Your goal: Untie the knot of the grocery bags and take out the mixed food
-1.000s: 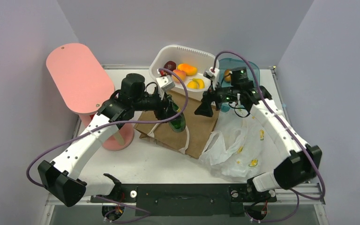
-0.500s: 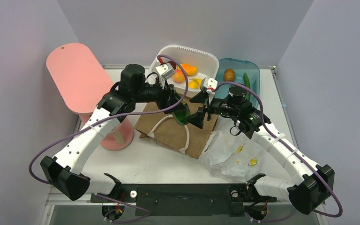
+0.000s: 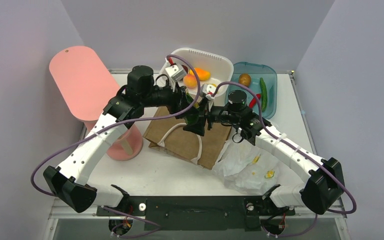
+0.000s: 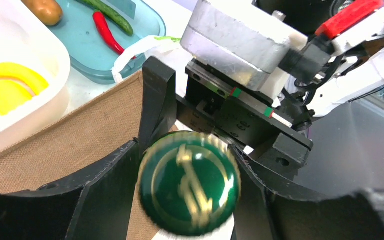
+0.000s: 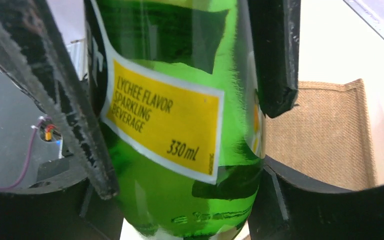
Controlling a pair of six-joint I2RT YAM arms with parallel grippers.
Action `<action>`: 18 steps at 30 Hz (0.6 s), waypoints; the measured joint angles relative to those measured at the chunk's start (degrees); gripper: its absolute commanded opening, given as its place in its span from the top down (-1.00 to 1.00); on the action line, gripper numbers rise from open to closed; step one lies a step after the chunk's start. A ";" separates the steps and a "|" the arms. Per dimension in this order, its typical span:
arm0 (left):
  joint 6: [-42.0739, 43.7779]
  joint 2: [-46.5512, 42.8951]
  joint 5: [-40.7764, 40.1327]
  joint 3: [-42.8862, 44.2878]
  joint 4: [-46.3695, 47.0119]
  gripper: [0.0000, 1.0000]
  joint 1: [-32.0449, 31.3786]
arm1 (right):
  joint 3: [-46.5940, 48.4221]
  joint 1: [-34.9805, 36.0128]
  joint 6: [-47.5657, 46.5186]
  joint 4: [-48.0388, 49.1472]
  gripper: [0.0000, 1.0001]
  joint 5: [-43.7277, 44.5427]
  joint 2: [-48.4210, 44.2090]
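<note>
Right arm has swung in from the teal plastic tray [image 3: 272, 95]. The right gripper [image 3: 203, 121] now meets the left gripper [image 3: 190, 112] in mid-air, and we read this as a handover of food already out of its bag.

The green glass bottle with a yellow label [image 5: 180, 125] is smooth and glossy. It sits pinched near its top between the left gripper's black fingers, green-and-gold cap [image 4: 189, 190] towards that wrist.

Right fingers [image 5: 272, 55] bracket the bottle's body; we cannot tell whether they press the glass.

Beneath both grippers lies the stiff brown burlap bag [image 3: 175, 137]. Beyond the right gripper's outer side, the crinkly translucent white plastic bag [image 3: 252, 167] lies slack.
</note>
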 measured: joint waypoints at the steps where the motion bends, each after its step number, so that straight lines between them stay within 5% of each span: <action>1: 0.42 0.00 -0.24 0.11 0.00 1.00 0.02 | 0.00 0.00 0.24 0.70 0.45 -0.17 0.44; 3: 0.55 0.00 -0.09 0.20 0.02 0.89 0.24 | 0.00 0.28 1.42 1.62 0.96 -0.17 0.70; 4: 0.59 0.00 -0.11 0.28 0.04 0.52 0.26 | 0.00 0.33 1.97 2.01 1.00 -0.22 0.76; 6: 0.33 -0.07 -0.35 0.46 0.52 0.29 0.31 | 0.00 0.37 3.65 3.32 1.00 -0.15 0.87; 18: -9.53 -4.68 -3.74 -3.15 15.41 0.10 2.67 | 0.37 1.57 20.28 22.51 1.00 3.45 3.26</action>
